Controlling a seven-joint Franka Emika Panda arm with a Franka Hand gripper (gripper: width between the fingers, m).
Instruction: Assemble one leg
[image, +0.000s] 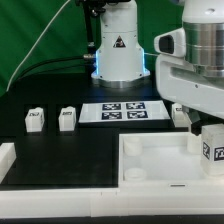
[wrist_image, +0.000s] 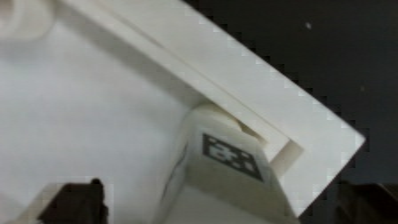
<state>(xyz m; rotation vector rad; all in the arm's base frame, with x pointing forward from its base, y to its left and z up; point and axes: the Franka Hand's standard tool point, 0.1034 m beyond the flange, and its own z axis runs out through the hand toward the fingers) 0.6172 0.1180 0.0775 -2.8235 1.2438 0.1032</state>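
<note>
In the wrist view, one white leg (wrist_image: 228, 160) with a black-and-white tag stands upright in a corner of the large white tray (wrist_image: 107, 110). My gripper (wrist_image: 217, 205) straddles it. The dark fingertips (wrist_image: 71, 202) stand well apart, with a clear gap between one of them and the leg, so the gripper is open. In the exterior view the gripper (image: 208, 132) hangs over the tray's corner (image: 150, 160) at the view's right, with that leg (image: 213, 152) below it. Two more legs (image: 35, 120) (image: 68, 118) stand at the view's left. A third (image: 180, 113) stands behind the gripper.
The marker board (image: 123, 111) lies on the black table behind the tray. A white L-shaped block (image: 8, 160) sits at the exterior view's left edge. The robot's base (image: 118, 50) stands at the back.
</note>
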